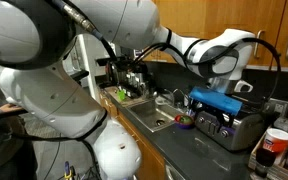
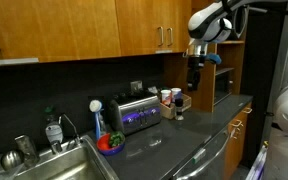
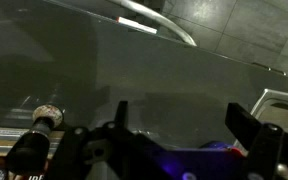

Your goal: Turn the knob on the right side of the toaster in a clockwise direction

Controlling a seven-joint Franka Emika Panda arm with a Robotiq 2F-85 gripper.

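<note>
Jaws wide apart near toaster (image 2: pixel 139 113)

text: none legible | toaster (image 2: pixel 137 110) front: unreadable | red-and-white cup (image 1: pixel 275 143) print: too blurred

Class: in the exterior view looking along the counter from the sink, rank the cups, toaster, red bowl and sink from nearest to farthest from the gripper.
From the gripper, hanging at the counter's right end:
1. Cups, just below and left of it.
2. Toaster, mid-counter.
3. Red bowl, left of the toaster.
4. Sink, far left.
</note>
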